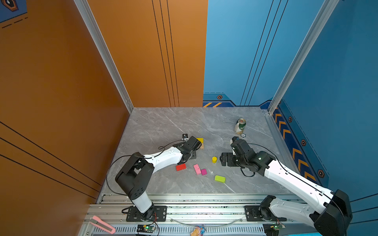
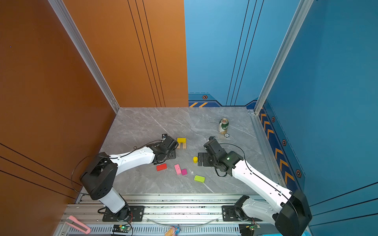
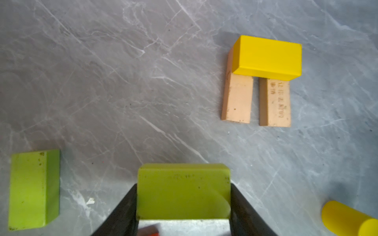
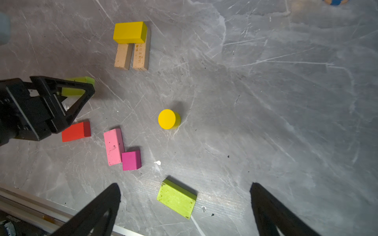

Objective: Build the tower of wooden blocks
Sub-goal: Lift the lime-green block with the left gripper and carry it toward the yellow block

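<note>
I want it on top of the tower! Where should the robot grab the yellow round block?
Probably by its curved side, coming straight down from above. The yellow cylinder stands upright on a flat end, nothing touching it, so the open right gripper could straddle it and pinch two opposite sides.

Grey tbl [image 1: 163,126] holds wood blocks [image 1: 219,179], drink can [image 1: 240,125].

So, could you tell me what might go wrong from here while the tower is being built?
1. The left tool holds the lime-green block with much of it jutting past the tips, so it may pivot when set down.
2. The yellow block covers only one end of the two tan bars, which lie apart. A nudge could shift them.
3. The yellow cylinder stands upright close to the open right tool and could be knocked rolling.
</note>
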Controlling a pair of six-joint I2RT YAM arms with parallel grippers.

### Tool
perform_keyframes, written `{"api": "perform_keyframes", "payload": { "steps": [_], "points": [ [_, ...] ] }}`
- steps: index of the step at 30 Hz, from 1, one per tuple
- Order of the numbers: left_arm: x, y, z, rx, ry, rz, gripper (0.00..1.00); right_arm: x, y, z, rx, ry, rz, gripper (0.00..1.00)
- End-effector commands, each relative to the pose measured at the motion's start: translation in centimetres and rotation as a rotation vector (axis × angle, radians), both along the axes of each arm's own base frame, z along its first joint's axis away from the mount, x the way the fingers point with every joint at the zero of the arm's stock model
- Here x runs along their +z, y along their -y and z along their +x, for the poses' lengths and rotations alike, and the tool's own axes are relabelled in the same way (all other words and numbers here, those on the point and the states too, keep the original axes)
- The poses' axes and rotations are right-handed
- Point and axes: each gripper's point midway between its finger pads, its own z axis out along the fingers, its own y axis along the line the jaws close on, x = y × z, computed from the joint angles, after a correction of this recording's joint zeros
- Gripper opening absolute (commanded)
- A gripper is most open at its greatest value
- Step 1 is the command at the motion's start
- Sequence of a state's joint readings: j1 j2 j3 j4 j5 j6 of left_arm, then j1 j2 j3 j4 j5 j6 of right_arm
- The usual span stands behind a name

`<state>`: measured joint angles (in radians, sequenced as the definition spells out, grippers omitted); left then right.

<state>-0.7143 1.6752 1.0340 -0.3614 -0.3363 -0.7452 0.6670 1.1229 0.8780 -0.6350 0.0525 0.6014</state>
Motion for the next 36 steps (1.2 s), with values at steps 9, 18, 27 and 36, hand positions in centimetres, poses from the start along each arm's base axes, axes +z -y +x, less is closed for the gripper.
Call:
{"api": "perform_keyframes", "payload": {
  "steps": [9, 18, 27, 36],
  "points": [
    [1.1, 2.8, 1.1, -0.059, 0.002, 0.034, 0.54, 0.1, 2.3, -0.9, -0.022, 0.012, -0.001, 1.0],
    [0.7, 4.7, 2.3, -0.088, -0.005, 0.058, 0.54, 0.4, 3.2, -1.4, -0.034, 0.02, 0.011, 1.0],
    [0.0, 6.5, 3.7, -0.111, -0.016, 0.079, 0.54, 0.4, 4.1, -1.7, -0.05, 0.018, 0.021, 1.0],
    [-0.6, 6.8, 5.0, -0.109, -0.024, 0.094, 0.54, 0.1, 4.4, -1.7, -0.058, 0.008, 0.023, 1.0]
  ]
}}
